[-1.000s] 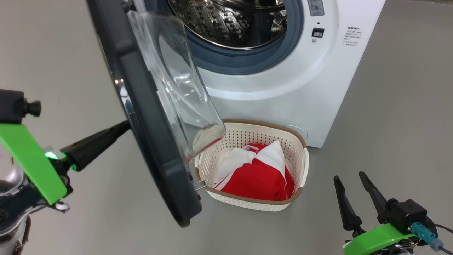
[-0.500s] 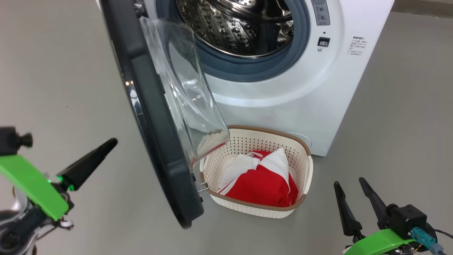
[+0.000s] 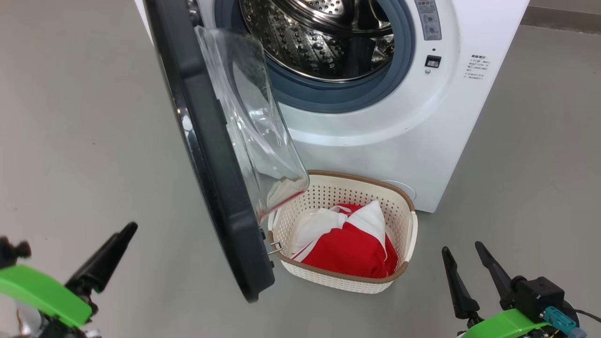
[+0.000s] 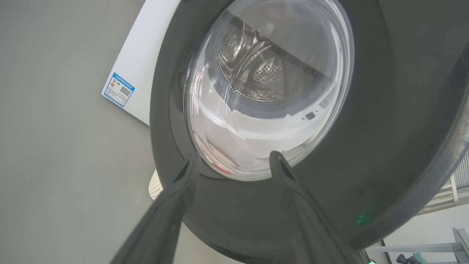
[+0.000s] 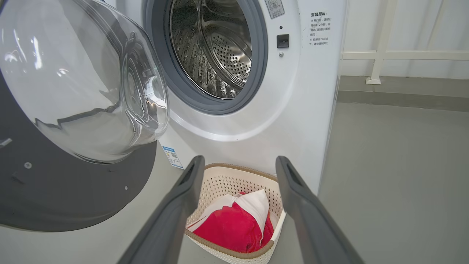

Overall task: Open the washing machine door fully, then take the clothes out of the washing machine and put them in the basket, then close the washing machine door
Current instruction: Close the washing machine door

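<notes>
The washing machine (image 3: pixel 375 136) stands with its steel drum (image 3: pixel 319 42) showing no cloth inside. The washing machine door (image 3: pixel 211 155) hangs about half open, its glass bowl (image 3: pixel 253 126) over the basket's left end. Red and white clothes (image 3: pixel 350 249) lie in the basket (image 3: pixel 361 177) on the floor in front of the machine. My left gripper (image 4: pixel 235 156) is open and faces the door's outer face (image 4: pixel 366 128), apart from it; one finger (image 3: pixel 105 260) shows at the lower left. My right gripper (image 3: pixel 461 247) is open and holds nothing, low and right of the basket (image 5: pixel 234 179).
Grey floor lies open to the left of the door and to the right of the machine. A blue label (image 4: pixel 118 89) sits low on the machine's side. A white railing (image 5: pixel 381 55) and a wall stand behind on the right.
My left gripper has drawn back from the door's outer face toward the lower left. The head camera has shifted, so the whole scene sits lower. The door, basket and right gripper have stayed put.
</notes>
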Robot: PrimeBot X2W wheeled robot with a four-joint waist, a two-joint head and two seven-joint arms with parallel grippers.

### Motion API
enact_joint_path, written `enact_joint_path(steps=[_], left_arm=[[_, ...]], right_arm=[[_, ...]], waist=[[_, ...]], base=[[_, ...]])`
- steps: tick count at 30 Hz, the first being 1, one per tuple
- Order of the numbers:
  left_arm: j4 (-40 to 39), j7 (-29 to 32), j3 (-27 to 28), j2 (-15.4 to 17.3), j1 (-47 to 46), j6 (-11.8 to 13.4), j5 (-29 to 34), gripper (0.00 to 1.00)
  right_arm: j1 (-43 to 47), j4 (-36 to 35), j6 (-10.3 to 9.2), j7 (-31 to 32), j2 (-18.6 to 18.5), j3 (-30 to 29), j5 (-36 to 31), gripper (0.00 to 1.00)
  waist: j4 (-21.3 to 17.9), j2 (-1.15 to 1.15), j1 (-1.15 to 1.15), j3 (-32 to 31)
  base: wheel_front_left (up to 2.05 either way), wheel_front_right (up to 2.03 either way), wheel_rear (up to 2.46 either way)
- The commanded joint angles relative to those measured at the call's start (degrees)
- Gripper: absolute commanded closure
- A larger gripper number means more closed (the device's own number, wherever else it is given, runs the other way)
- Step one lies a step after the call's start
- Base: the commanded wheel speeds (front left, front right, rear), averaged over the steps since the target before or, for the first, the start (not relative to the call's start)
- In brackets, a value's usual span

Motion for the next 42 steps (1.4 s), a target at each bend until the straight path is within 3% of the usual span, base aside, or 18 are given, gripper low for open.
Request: enact_joint_path(steps=[1,16,29,34,42], left_arm=[[-0.5,-0.88,2.54,1.86,-0.94,-0.38,-0.35,0.0],[4.76,-11.58,-1.0,-2.99,5.65,-0.38,-0.71,0.0],[11.23,-23.81,-7.04,-4.67,4.42,-0.38,6.45,0.0],[13.56,-25.16,-6.3,-5.32,3.97,-0.38,12.23,0.0],[11.6,-25.22,4.36,-10.6,5.56,-0.38,31.79,0.0]], right_arm=[[-0.2,-1.34,0.35,-0.38,-0.18,1.51,0.09,0.0],[-0.06,-0.7,0.35,-0.38,-0.18,2.04,0.36,0.0],[-0.14,-0.4,0.35,-0.38,-0.18,2.16,0.36,0.0],[0.11,-0.4,0.35,-0.38,-0.18,2.07,0.52,0.0],[0.32,-0.63,0.35,-0.38,-0.18,1.91,0.6,0.0]], waist=[[0.04,0.0,0.0,-0.02],[-0.17,0.0,0.0,-0.24],[-0.71,0.0,0.0,-0.66],[-0.99,0.0,0.0,-1.11],[-1.08,0.0,0.0,-1.17]], base=[[0.0,0.0,0.0],[0.0,0.0,0.0],[0.0,0.0,0.0],[0.0,0.0,0.0],[0.0,0.0,0.0]])
